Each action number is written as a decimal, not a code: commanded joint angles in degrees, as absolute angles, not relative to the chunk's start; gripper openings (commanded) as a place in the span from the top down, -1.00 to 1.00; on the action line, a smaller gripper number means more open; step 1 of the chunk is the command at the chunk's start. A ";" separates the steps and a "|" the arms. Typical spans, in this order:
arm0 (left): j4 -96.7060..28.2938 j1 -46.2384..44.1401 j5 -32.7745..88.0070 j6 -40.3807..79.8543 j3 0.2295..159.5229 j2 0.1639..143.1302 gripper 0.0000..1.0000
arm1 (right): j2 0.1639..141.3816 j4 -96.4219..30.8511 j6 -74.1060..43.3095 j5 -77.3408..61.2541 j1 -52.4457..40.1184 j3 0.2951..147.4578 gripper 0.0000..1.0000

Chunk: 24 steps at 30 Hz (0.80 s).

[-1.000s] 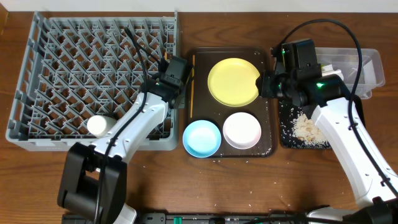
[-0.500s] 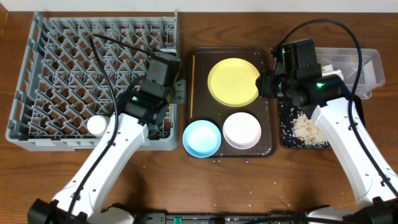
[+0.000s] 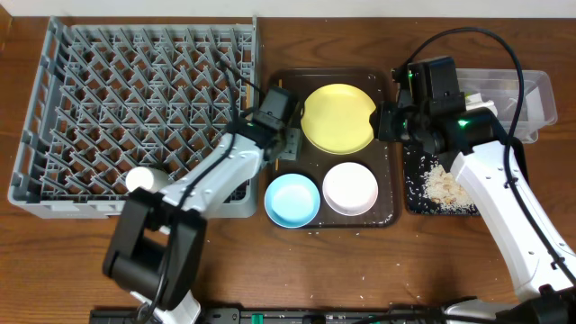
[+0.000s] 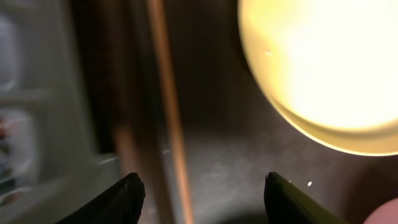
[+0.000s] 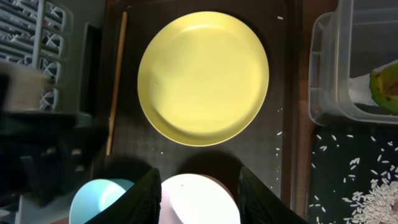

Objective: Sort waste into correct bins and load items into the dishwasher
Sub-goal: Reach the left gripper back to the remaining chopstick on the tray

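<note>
Brown wood desk [image 3: 72, 261]. Left tool [image 4: 202, 186] is open w/ nothing in it, over the chopsticks [image 4: 169, 112] at left edge of the dark-brown tray [image 3: 387, 193], beside the grey rack [image 3: 108, 81]. Right tool [image 5: 198, 186] is open and empty, above right edge of yellow plate [image 5: 203, 78]. Cup [image 3: 140, 181] is in the rack; rice [image 3: 441, 184] is on the black tray [image 3: 468, 205].

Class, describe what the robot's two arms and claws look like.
The left arm and right arm have white shells with black joints and trailing black cables. A green light glows on the right. The left claw and right claw have dark tapered fingers.
</note>
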State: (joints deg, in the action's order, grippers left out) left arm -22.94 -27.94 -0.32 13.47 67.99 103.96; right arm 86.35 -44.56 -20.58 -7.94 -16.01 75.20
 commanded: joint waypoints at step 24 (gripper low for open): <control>-13.56 -30.20 -14.09 13.47 68.58 116.95 -0.02 | 85.41 -44.58 -20.99 -7.77 -15.81 75.26 0.22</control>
